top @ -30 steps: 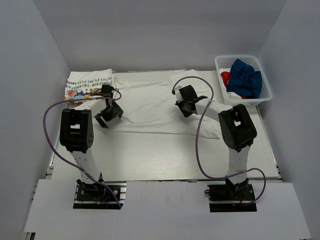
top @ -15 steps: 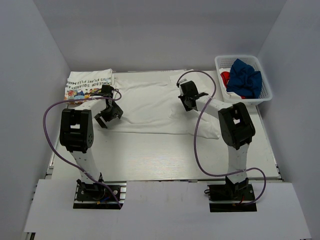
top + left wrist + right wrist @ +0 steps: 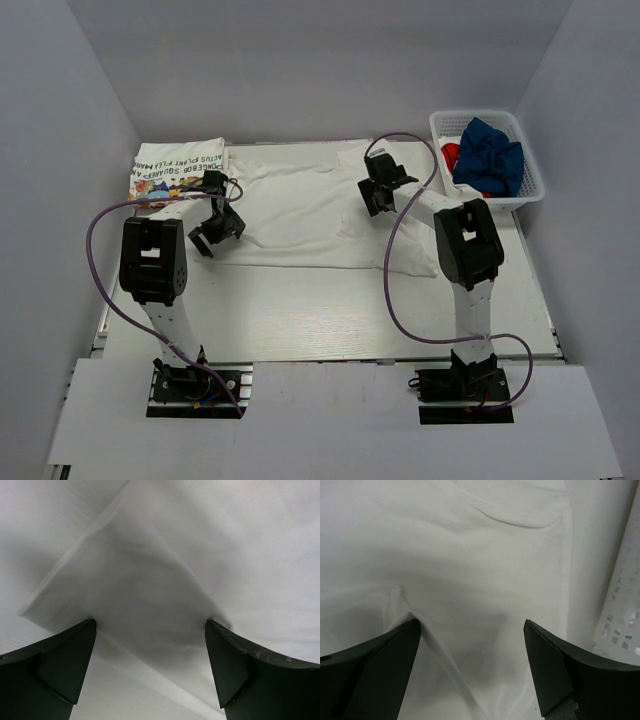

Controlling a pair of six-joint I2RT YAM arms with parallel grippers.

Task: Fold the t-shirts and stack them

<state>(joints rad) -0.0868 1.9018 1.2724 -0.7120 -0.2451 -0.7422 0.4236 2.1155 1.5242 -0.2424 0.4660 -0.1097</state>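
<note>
Across the middle of the table [image 3: 320,310] the plain white t-shirt [image 3: 300,205] lies spread open. My left gripper [image 3: 150,630] sits over its near-left corner and my right gripper [image 3: 470,630] over its far-right part, close to the basket [image 3: 470,114]. Both pairs of fingers stand wide apart with cloth beneath them, nothing pinched.

I judge this shirt to be light and limp: it will sag, drag and wrinkle rather than keep a shape, and a thin single layer could slip out of a shallow bite. So I would take it at an edge or corner. The left wrist view shows a doubled corner pointing in between my fingers, and the right wrist view shows a raised ridge of fabric beside one finger.

I count four shirts: the white one spread out, a printed one [image 3: 180,165] folded at the far left, and a navy one [image 3: 490,155] and a red-marked one [image 3: 452,155] bunched in the single basket.
</note>
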